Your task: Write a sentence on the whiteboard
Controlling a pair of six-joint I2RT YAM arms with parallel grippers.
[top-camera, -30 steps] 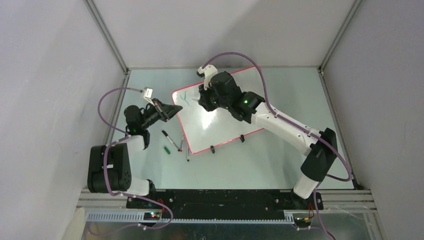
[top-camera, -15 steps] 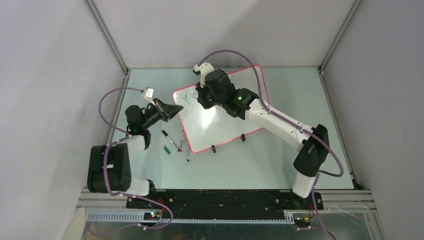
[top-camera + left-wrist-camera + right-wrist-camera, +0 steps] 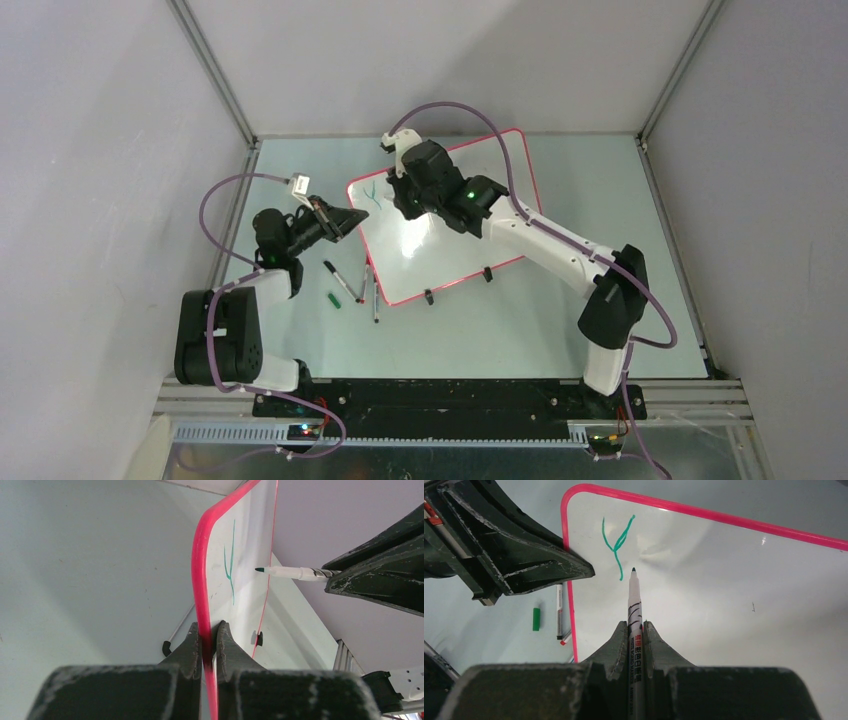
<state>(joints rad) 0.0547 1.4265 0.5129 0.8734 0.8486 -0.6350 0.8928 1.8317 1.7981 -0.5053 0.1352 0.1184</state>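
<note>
Whiteboard (image 3: 450,262) near counter's far edge | left tool (image 3: 208,630) pinches its red rim | right tool (image 3: 636,630) pinches marker (image 3: 633,600) beside 1 green letter (image 3: 617,565) | board likely stiff, light, slick: hold by rim

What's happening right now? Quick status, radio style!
Left gripper clamped on whiteboard rim. Right gripper shut on marker, tip beside a green Y. Only that one letter written. Spare pens and green cap lie off the board, nothing blocking.
</note>
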